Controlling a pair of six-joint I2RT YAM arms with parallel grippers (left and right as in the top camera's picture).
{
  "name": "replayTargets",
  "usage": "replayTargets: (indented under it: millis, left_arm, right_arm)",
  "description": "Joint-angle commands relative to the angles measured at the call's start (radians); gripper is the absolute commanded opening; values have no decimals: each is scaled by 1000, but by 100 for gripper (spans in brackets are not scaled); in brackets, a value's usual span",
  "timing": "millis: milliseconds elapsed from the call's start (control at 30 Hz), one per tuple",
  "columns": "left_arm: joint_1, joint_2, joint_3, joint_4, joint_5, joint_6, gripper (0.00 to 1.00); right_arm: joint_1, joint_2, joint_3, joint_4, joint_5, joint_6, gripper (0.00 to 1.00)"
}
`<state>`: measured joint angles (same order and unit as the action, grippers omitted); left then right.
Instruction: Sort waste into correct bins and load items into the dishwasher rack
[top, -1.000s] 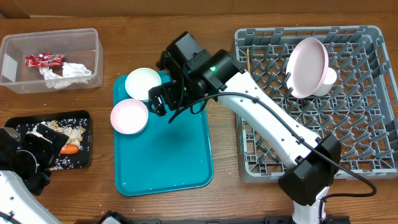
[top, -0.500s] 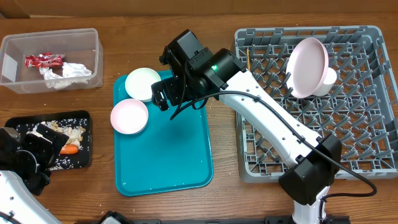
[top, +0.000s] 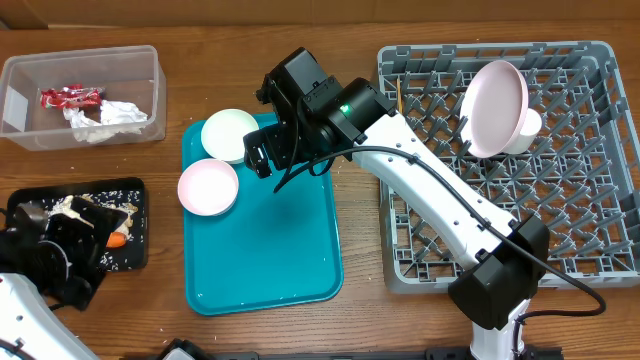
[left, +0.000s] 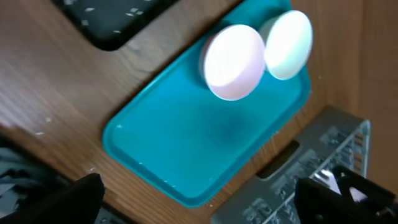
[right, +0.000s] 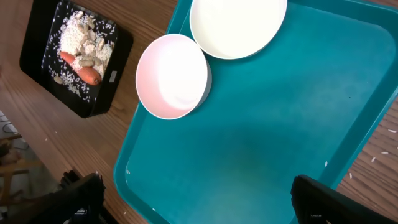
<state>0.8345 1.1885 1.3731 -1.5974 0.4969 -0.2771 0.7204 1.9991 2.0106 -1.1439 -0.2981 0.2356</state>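
Note:
A pink bowl and a white bowl sit at the far left of the teal tray. My right gripper hangs open beside them, above the tray; in its wrist view the pink bowl lies ahead of the empty gripper. The grey rack holds a pink plate, a cup and chopsticks. The clear tub holds a red wrapper and a napkin. The black tray holds rice and a carrot piece. My left gripper is open over it.
In the left wrist view the teal tray lies ahead, with the rack's corner at the lower right and the black tray at the top. Rice grains are scattered on the wood near the trays.
My left arm has moved up and to the right, over the black tray's left part. The right gripper shifted slightly up in the overhead view, then held still.

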Motion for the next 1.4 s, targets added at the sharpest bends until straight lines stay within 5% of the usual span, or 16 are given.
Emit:
replayTargets:
  millis: [0, 167, 500, 700, 800, 1167, 1367]
  left_arm:
    - [-72, 1, -10, 23, 11, 71, 100]
    - [-122, 2, -11, 108, -137, 63, 100]
    - [-184, 12, -12, 138, -25, 80, 100]
    - [-300, 63, -16, 164, -119, 80, 100]
    - [-355, 104, -19, 201, -156, 80, 100]
    - [-523, 351, -19, 346, -183, 97, 62]
    - [-655, 460, -19, 410, -183, 99, 68]
  right_arm:
    - [-3, -24, 11, 6, 10, 0, 100]
    - [-3, -24, 11, 6, 10, 0, 100]
    - [-3, -24, 11, -40, -63, 22, 100]
    - [-64, -24, 11, -15, 278, 82, 100]
    - [-139, -24, 11, -6, 271, 125, 100]
    - [-415, -24, 11, -88, 132, 184, 100]
    - [-481, -24, 11, -88, 132, 184, 100]
